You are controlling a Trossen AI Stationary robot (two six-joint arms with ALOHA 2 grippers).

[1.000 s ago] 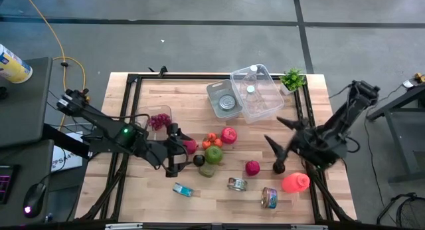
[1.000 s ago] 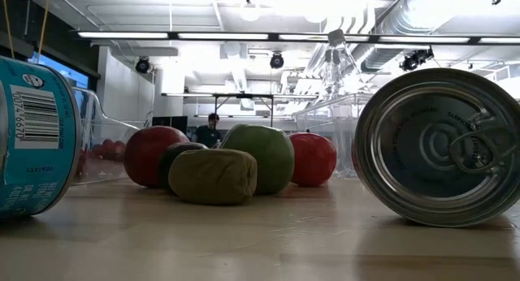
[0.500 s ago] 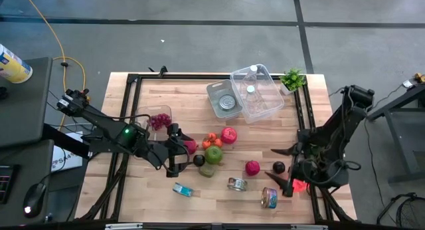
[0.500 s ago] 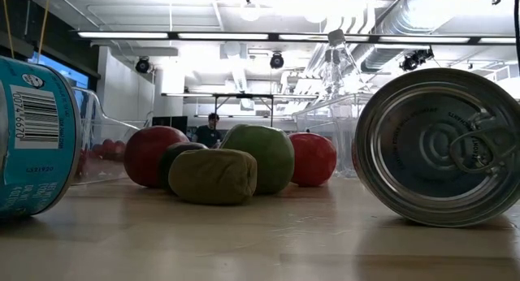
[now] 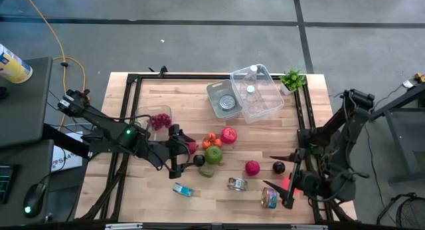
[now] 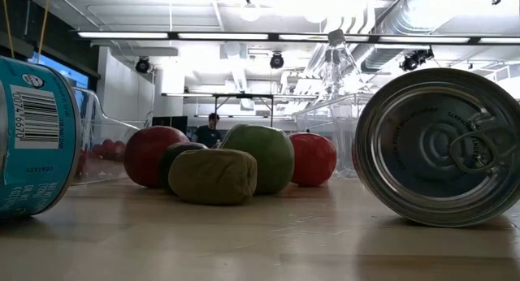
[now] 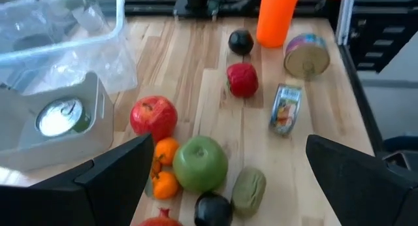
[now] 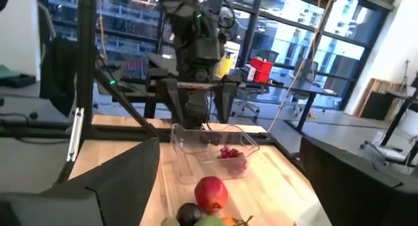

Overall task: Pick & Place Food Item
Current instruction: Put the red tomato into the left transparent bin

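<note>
Wooden worktop (image 5: 166, 90) was cluttered with fruit and cans. Right tool (image 5: 284, 179) hung wide open, holding nothing, with the orange bottle (image 5: 297, 184) right under it and a can (image 5: 269, 198) just beside. Left tool (image 5: 174, 152) sat open and empty too, the green apple (image 5: 213, 154) and dark avocado (image 5: 198, 161) just ahead of it.

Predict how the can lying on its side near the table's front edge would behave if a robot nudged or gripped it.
The can lies on its side, so a sideways nudge would probably set it rolling. Its metal end looks rigid and smooth, so it should not crush but might slip between narrow fingers. If full, it is likely heavy for its size; that cannot be seen.
</note>
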